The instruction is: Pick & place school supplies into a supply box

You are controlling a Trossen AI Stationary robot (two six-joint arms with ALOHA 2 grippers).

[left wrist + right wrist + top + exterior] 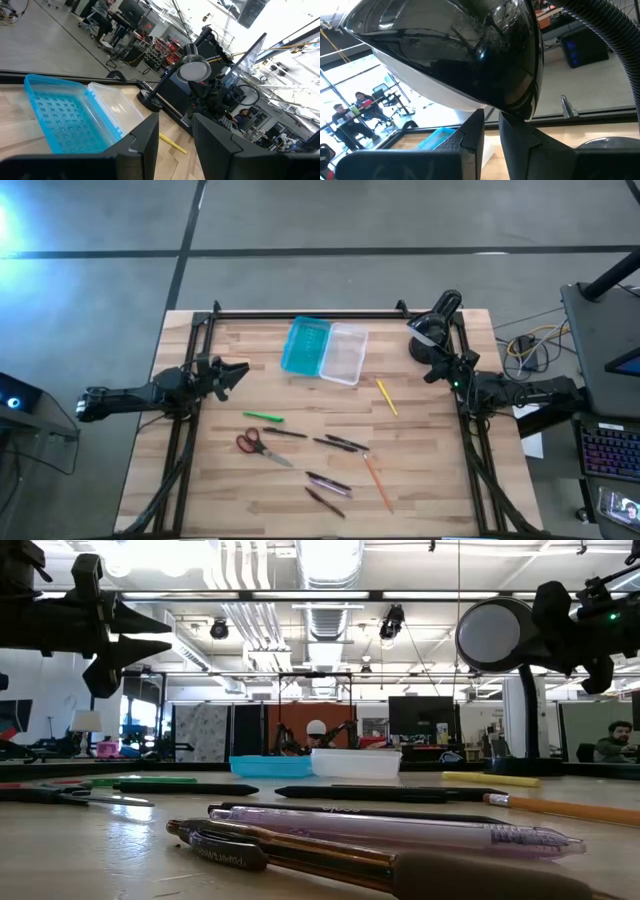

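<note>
While we look straight down on the tabletop, here's what we've got:

Supply box: lying open near 12 o'clock, its turquoise half toward 9 and its clear half toward 3, the two joined side by side.

Left claw: hanging over the 9 o'clock edge, well apart from everything, fingers spread with a clear gap, holding nothing.

Right claw: up at about 2 o'clock, right beside the black lamp. In its wrist view the fingers sit close together with a narrow gap and nothing between them; we can't tell for sure whether that counts as spread or pressed together.

Green marker: around 8 o'clock of centre, just above the scissors.

Scissors: red handles, lying flat toward 7 o'clock.

Dark pens: one beside the scissors, two near centre, two more toward 6 o'clock.

Yellow pencil: toward 3 o'clock, below the clear half.

Orange pencil: toward 5 o'clock.

All supplies: on the wood, outside the box.
</note>
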